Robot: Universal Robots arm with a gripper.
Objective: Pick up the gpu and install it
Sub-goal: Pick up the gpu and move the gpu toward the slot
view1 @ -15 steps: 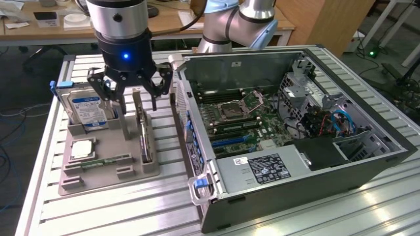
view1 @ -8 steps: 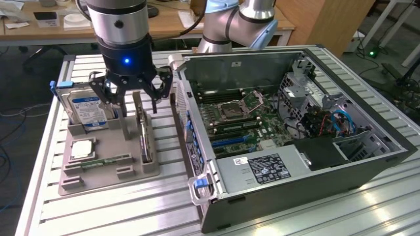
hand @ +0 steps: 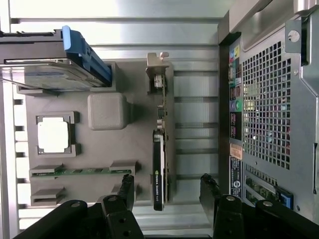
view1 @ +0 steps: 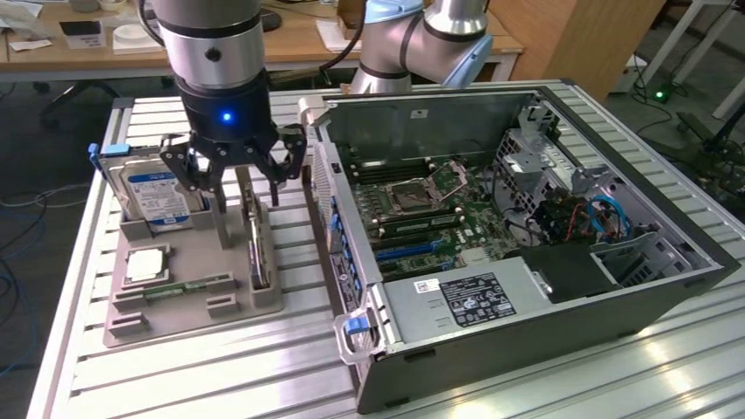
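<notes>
Clearly we are at the very start: the gpu (view1: 257,253) stands on edge in its slot on the grey holder (view1: 174,319), not yet gripped. The claw (view1: 236,190) hangs right above it, spread wide with nothing between its fingers, which sit to either side of the card's line. By our judgement, both the lifting and the installing are left to do. Just beside the holder, on the exterior view's right, the open computer case (view1: 489,358) lies on the counter (view1: 198,375) with its motherboard (view1: 431,218) exposed. At the holder's far left the hard drive (view1: 157,196) stands upright, close to the claw's fingers. A processor chip (view1: 146,262) and a memory stick (view1: 187,286) lie nearer. We see nothing lying over the card, though the case's wall runs close alongside it.
</notes>
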